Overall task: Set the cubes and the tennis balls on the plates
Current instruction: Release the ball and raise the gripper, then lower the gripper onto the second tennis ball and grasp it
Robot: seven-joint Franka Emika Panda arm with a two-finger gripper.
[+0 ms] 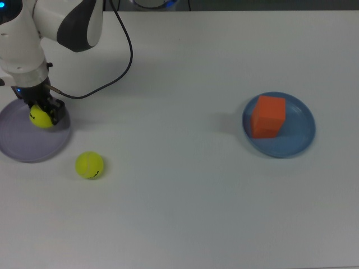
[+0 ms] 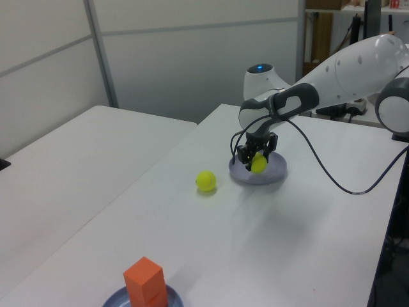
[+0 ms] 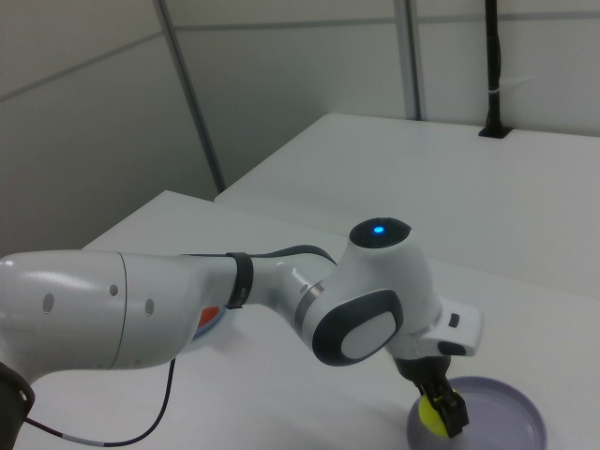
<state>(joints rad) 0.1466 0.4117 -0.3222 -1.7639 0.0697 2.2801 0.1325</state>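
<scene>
The tool (image 1: 44,116) pinches a tennis ball (image 1: 40,117) over the lavender plate (image 1: 25,147) a little off its middle.

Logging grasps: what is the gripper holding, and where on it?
The gripper holds a tennis ball by its opposite sides, over the lavender plate.

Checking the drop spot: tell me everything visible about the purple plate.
The purple plate is round, shallow and rimmed, pale lavender with a smooth matte look. It lies flat on the white table at the top view's left edge. The hand, shut on a tennis ball, hangs over its upper part. Ball-to-plate contact cannot be told.
</scene>
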